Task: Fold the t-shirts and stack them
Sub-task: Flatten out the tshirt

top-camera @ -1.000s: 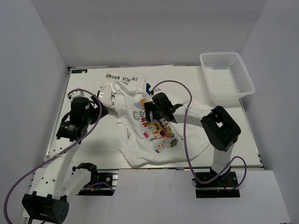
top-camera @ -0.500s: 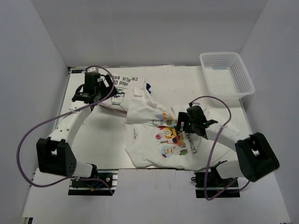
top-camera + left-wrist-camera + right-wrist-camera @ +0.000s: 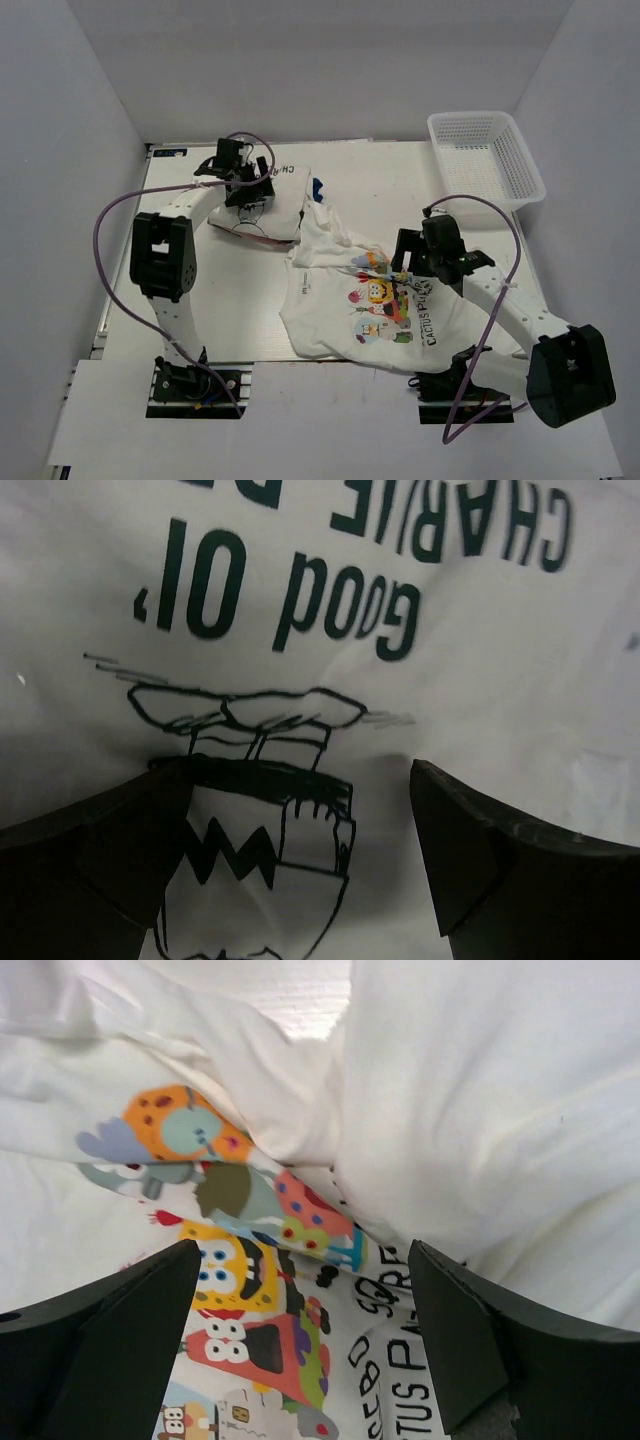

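1. The Charlie Brown t-shirt [image 3: 275, 205] is found at the far left of the counter [image 3: 400, 180], bunched into a rough rectangle with its black line drawing and dark lettering facing up.
2. The left end effector [image 3: 300, 850] is positioned directly over that drawing. Its fingers [image 3: 110, 860] are spread wide, with the printed figure framed between them and no cloth pinched. Whether the fingertips touch the fabric cannot be told.
3. The left arm is seen in the top view reaching to the far left, with a purple cable looped beside it.
4. The cartoon-print t-shirt [image 3: 330, 310] is spread, rumpled, over the near centre of the counter. Its colourful print and dark text face up.
5. Its far edge is drawn into a narrow fold that reaches the Charlie Brown t-shirt. Whether the two merely touch or overlap cannot be told.
6. The right end effector [image 3: 305, 1330] is held low over the right part of the cartoon-print t-shirt, jaws apart. Printed cloth and a thick white fold are seen between its fingers [image 3: 480, 1340], and nothing is gripped.
7. A white mesh basket [image 3: 487, 160] is noted at the far right corner, well apart from the Charlie Brown t-shirt.
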